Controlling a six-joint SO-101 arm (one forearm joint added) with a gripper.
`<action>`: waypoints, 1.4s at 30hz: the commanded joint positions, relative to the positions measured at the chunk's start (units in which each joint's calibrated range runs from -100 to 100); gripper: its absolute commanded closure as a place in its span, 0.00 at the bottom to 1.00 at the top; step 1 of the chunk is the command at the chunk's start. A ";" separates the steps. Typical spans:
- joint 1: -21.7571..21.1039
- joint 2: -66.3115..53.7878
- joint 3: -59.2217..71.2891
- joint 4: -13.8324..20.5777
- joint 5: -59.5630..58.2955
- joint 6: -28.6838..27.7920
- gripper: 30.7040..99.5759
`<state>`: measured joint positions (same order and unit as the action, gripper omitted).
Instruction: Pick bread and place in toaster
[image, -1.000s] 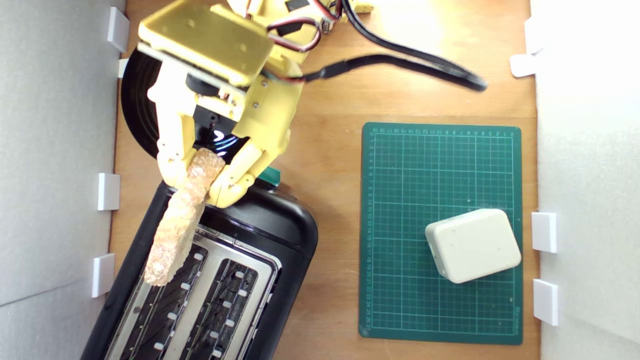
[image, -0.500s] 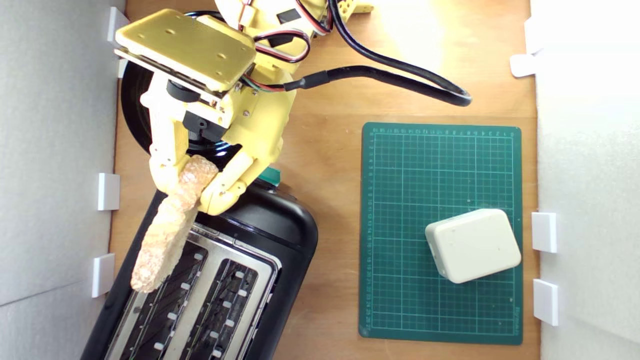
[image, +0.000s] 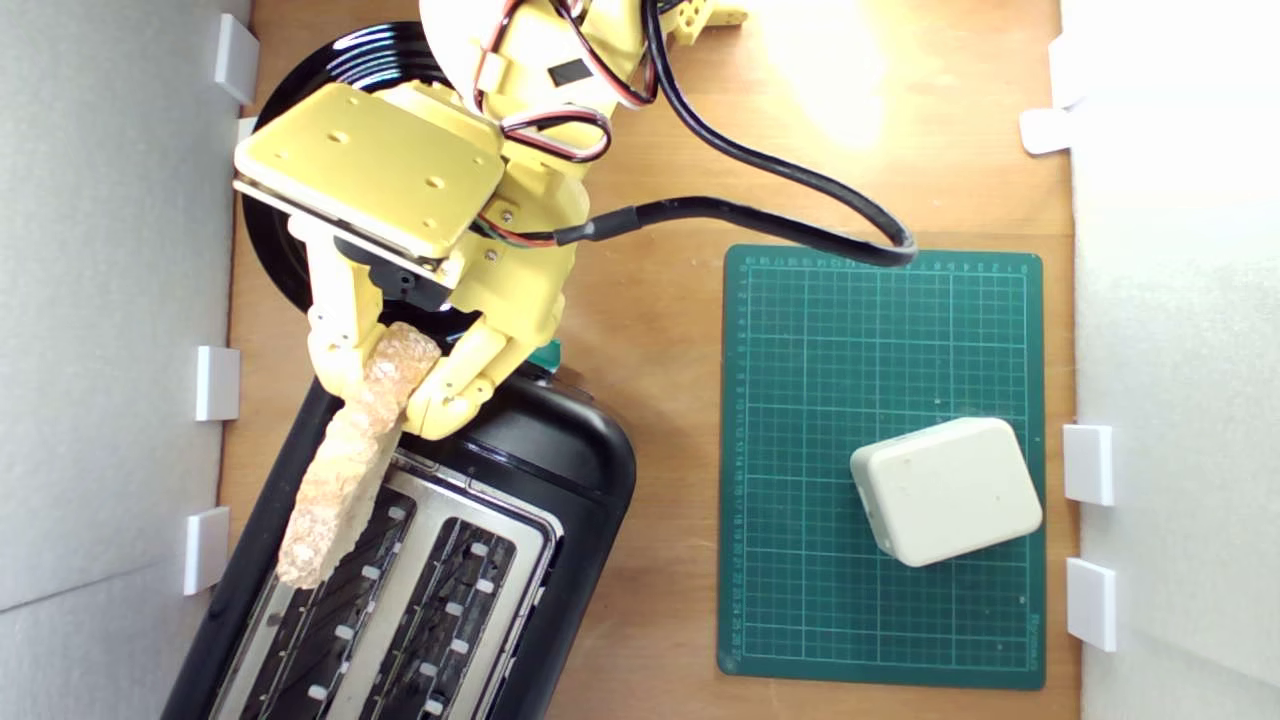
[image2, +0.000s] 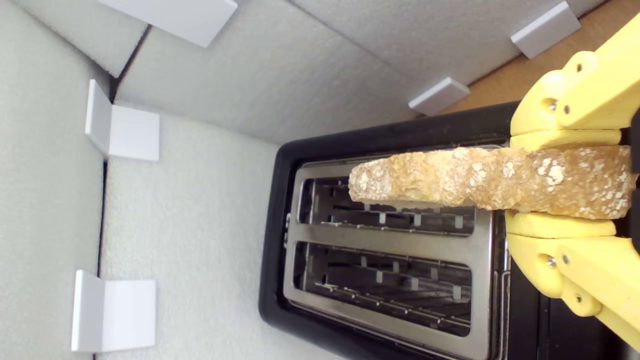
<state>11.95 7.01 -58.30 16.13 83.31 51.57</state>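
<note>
My yellow gripper (image: 390, 385) is shut on one end of the bread (image: 345, 460), a thin crusty slice seen edge-on. The slice hangs above the black toaster (image: 560, 470), over the edge of the slot nearer the exterior view's left. In the wrist view the bread (image2: 450, 177) runs along that slot's outer rim, held between my fingers (image2: 560, 140), above the toaster's silvery top plate (image2: 385, 235). Both slots look empty. The teal lever (image: 546, 352) peeks out behind my gripper.
A glossy black plate (image: 270, 225) lies under my arm at the back left. A green cutting mat (image: 880, 350) with a rounded white block (image: 945, 490) lies at the exterior view's right. White foam walls (image: 110, 300) with clips stand close beside the toaster. A black cable (image: 780, 215) trails over the table.
My gripper with the bread swung slightly toward the exterior view's left, then came back a little right and down toward the toaster. The cable shifted with the arm.
</note>
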 joint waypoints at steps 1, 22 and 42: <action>0.38 -0.03 -2.94 -1.26 -2.25 -0.32 0.65; 0.46 1.39 -2.66 -1.62 -5.75 -1.26 0.65; 2.96 5.55 -2.57 -3.80 -5.66 -1.42 0.65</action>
<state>14.23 12.81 -58.30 12.93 79.15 50.32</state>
